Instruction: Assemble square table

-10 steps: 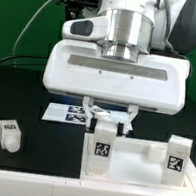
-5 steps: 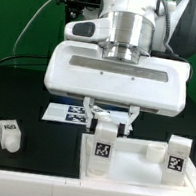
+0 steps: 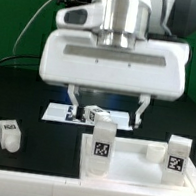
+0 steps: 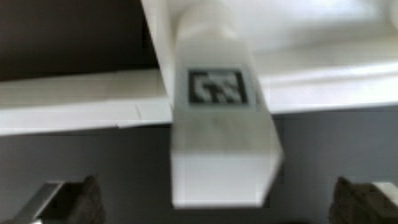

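The gripper (image 3: 106, 109) is hanging open, empty, above a leg (image 3: 101, 147) standing at the square top's (image 3: 131, 173) corner. Leg-fitting, I'd judge; next it's going back down around that same leg.

The top (image 3: 127, 163) and legs (image 3: 101, 145) look like smooth, matt white plastic, with tags (image 3: 101, 149) printed in flat black and white. The counter (image 3: 29, 107) is matt black. The arm's casing (image 3: 111, 63) is glossy white plastic under a brushed-metal collar (image 3: 120, 16).
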`<action>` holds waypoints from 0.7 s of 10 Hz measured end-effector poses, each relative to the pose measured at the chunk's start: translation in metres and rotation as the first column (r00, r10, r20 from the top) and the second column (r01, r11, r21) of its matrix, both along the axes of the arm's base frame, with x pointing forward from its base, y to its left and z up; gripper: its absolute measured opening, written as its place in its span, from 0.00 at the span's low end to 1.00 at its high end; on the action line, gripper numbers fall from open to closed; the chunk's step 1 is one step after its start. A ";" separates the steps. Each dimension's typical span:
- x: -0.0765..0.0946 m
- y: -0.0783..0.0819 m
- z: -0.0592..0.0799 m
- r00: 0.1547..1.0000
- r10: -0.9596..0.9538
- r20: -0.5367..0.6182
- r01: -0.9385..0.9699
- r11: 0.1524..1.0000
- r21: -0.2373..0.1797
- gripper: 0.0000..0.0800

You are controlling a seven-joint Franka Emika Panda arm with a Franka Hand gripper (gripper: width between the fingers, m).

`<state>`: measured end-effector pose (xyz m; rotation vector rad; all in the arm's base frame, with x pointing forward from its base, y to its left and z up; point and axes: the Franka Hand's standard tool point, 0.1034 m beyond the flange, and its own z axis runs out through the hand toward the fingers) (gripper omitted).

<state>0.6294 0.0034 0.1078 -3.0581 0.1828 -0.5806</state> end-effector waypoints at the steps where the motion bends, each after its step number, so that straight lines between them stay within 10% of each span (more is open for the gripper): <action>1: 0.001 0.002 -0.003 0.996 0.005 -0.092 -0.002 0.999 0.032 0.81; 7: 0.013 -0.003 -0.024 0.972 -0.016 -0.233 0.026 0.999 0.037 0.81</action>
